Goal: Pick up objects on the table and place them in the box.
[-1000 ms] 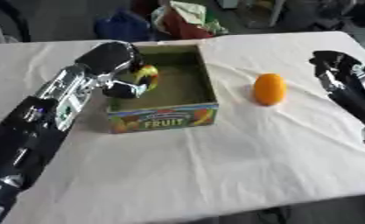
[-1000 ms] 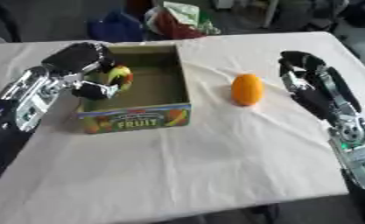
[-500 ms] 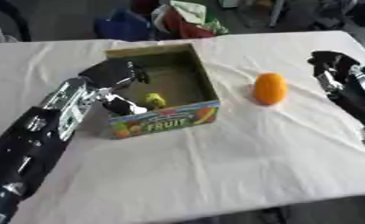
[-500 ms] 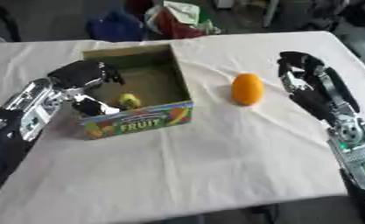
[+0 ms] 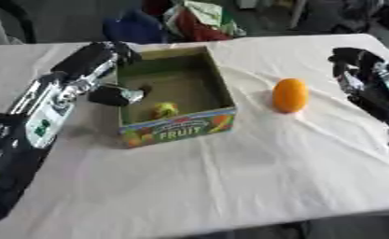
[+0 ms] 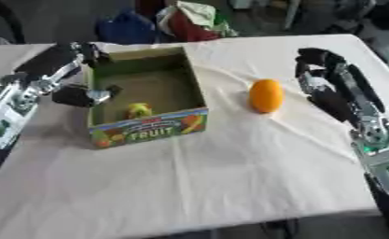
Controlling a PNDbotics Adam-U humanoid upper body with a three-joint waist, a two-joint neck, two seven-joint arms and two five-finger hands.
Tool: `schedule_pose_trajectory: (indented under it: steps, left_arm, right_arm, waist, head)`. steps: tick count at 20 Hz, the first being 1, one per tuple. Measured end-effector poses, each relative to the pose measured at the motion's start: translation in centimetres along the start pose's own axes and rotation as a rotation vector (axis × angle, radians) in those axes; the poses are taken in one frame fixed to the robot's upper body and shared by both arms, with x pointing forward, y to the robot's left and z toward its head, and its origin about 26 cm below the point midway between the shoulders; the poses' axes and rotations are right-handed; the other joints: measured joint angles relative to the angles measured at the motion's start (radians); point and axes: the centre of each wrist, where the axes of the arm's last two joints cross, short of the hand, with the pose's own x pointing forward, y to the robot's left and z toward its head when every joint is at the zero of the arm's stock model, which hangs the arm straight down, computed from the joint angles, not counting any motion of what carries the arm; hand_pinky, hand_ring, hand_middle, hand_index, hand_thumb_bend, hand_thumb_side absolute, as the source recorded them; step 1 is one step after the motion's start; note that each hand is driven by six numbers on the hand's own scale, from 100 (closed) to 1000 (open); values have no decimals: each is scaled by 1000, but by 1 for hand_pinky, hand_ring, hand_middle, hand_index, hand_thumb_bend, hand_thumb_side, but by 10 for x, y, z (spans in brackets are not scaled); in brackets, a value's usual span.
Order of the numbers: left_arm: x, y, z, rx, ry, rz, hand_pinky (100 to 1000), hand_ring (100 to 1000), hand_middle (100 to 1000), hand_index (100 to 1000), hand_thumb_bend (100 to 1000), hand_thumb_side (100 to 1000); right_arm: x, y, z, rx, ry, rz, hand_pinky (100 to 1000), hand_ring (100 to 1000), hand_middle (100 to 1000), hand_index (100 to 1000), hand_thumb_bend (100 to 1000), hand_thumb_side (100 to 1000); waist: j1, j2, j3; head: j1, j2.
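White cloth-covered table [image 5: 230,177]; left hand [image 5: 107,60] open at left wall of printed cardboard fruit box [image 5: 177,128], small yellow-green object [image 5: 164,110] inside; oval orange fruit [image 5: 290,95] left of open right hand [image 6: 320,70]

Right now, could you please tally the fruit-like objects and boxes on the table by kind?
Orange fruit on the cloth: 1
Small yellow-green object inside the box: 1
Fruit box: 1
Total: 3
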Motion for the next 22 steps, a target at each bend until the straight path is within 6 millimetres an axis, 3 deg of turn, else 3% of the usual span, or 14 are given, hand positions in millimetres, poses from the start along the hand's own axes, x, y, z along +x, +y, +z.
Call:
schedule_pose_trajectory:
  steps: [7, 12, 17, 22]
  left_arm:
    - [1, 32, 54, 154, 64, 148, 649, 610, 618, 797, 336, 616]
    - [4, 35, 83, 209, 110, 204, 648, 609, 618, 801, 317, 631]
    - [2, 37, 103, 260, 168, 236, 640, 602, 610, 799, 313, 630]
    - [-2, 37, 116, 301, 218, 247, 639, 601, 608, 799, 302, 636]
  right_arm:
    - [-3, -26, -13, 108, 4, 134, 786, 871, 776, 908, 100, 439]
    - [-13, -35, -22, 240, 35, 220, 837, 907, 816, 940, 100, 209]
    - [-30, -39, -26, 364, 89, 278, 865, 928, 842, 951, 100, 216]
    - [-48, -42, -27, 449, 154, 329, 873, 932, 848, 950, 100, 289]
  waist:
    - [-2, 0, 34]
    - [-3, 0, 52]
    - [-3, 0, 71]
    - [-2, 0, 85]
  head:
    - [-23, -2]
    - [-33, -7]
    - [-41, -8]
    - [-49, -7]
